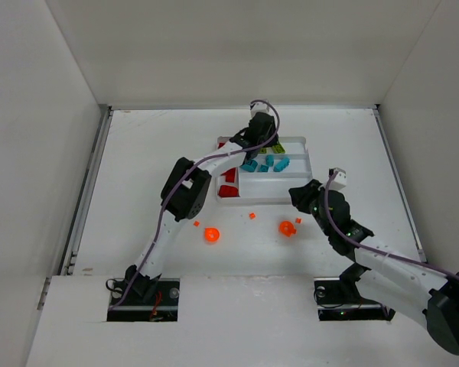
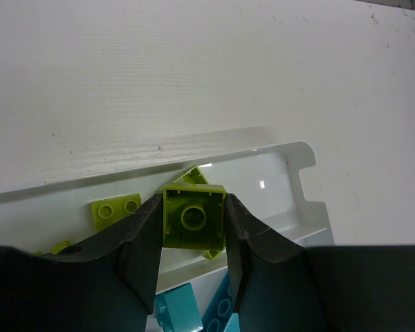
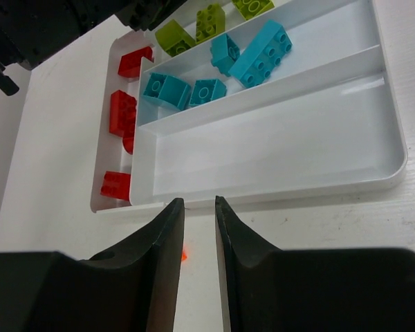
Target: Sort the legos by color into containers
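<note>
The white tray (image 1: 269, 191) lies mid-table with its containers side by side. Red legos (image 3: 122, 111) fill the narrow side slot, teal legos (image 3: 261, 52) one long slot, yellow-green legos (image 3: 174, 36) the far slot. The nearest long slot (image 3: 277, 145) holds nothing. My left gripper (image 2: 194, 228) hangs over the far slot (image 2: 277, 187), shut on a yellow-green brick (image 2: 194, 216) seen from its underside. My right gripper (image 3: 199, 202) hovers just in front of the tray's near rim (image 3: 297, 190), its jaws slightly open with nothing between them. Orange legos (image 1: 211, 235) lie on the table.
Another rounded orange piece (image 1: 287, 228) and small orange bits (image 1: 252, 215) sit between the tray and the arm bases. One orange bit (image 3: 185, 255) shows beside my right fingers. White walls enclose the table on three sides.
</note>
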